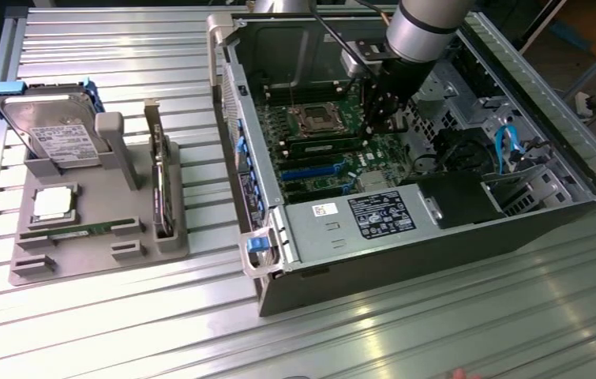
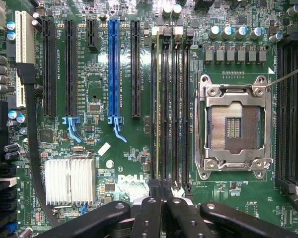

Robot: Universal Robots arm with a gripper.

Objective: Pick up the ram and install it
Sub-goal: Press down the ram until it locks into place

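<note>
A ribbed metal surface [image 1: 403, 316] carries an open computer case [image 1: 276, 260] and, at nine o'clock of it, a grey parts tray [image 1: 171, 245]. The claw [image 2: 163, 201] is down inside the case, shut, poised right over the memory slots [image 2: 171, 99] beside the empty processor socket [image 2: 235, 128]. A ram [image 2: 158, 99] stick looks seated in the slot beneath its fingertips, so installation seems nearly complete. Another green stick [image 1: 82, 230] lies in the tray.
</note>
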